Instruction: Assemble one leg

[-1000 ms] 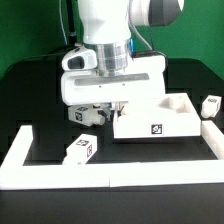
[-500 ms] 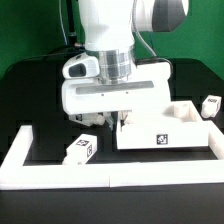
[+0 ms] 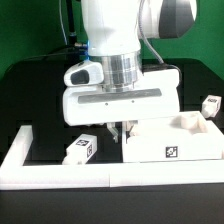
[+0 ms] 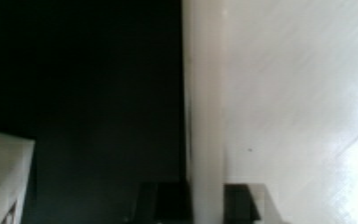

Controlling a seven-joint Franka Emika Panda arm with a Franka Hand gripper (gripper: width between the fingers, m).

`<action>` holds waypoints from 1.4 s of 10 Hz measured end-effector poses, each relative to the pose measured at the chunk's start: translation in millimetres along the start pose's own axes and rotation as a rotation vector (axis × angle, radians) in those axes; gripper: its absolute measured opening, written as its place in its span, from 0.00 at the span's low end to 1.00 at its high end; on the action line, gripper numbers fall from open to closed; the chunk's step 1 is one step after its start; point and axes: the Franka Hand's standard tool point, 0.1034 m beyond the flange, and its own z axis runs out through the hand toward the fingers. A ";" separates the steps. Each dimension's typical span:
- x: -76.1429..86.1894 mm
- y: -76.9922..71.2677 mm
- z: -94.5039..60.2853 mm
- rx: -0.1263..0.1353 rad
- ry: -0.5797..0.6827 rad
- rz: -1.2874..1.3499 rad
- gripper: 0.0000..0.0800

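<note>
1. Exterior view: my pincer points straight down, clamped on the panel rim. Both have slid toward the exterior view's front since a second ago. The leg lies on the worktop, at the panel's left.
2. Wrist view: my pincer straddles the panel rim.
</note>
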 end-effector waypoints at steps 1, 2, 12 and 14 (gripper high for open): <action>-0.1 0.0 0.2 0.000 0.000 0.000 0.07; -0.2 0.0 0.3 0.000 -0.001 0.000 0.07; 23.1 -10.7 12.3 -0.036 -0.006 -0.043 0.07; 23.4 -10.7 11.9 -0.075 -0.019 -0.061 0.07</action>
